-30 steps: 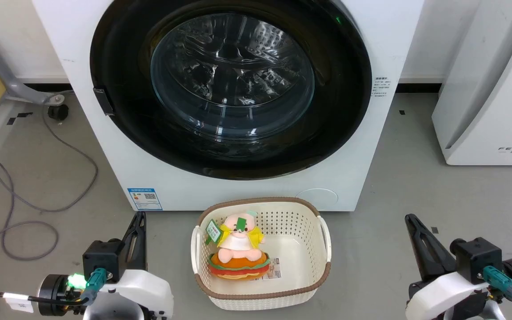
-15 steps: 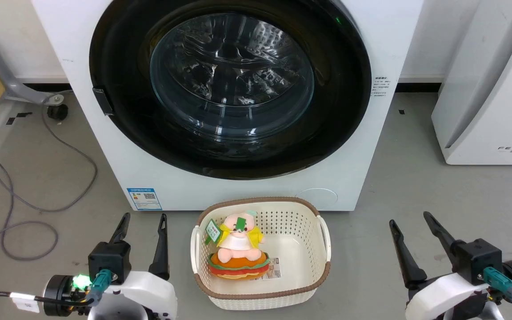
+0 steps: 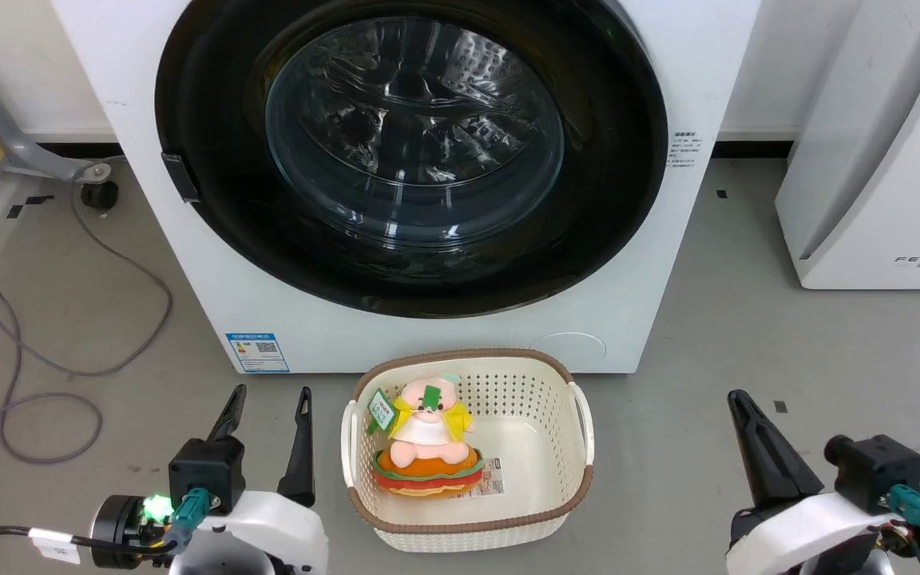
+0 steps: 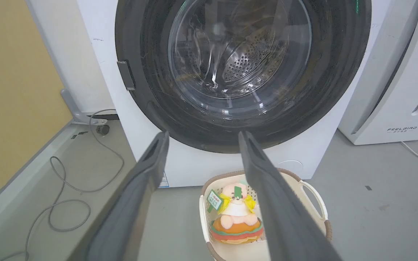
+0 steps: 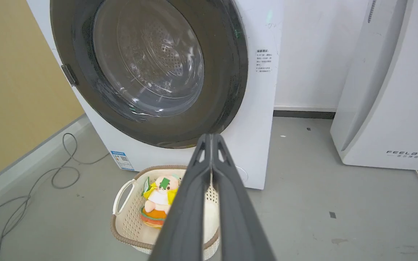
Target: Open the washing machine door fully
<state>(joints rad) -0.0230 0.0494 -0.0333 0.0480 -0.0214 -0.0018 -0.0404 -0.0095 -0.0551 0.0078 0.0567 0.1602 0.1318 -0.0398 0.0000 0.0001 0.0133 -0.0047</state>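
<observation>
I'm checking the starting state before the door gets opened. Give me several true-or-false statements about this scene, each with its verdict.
1. The large round glossy black washing machine door sits shut against the big white front-loading washing machine. True.
2. The left gripper has its fingers pressed together. False: they are spread apart, with nothing between them.
3. The right gripper has its fingers closed together. True.
4. The cream perforated plastic basket on the floor is empty. False: it holds a pink plush toy sitting on a burger-shaped cushion.
5. The left gripper is clamped on the door's edge. False: it is low over the grey floor, apart from the door.
</observation>
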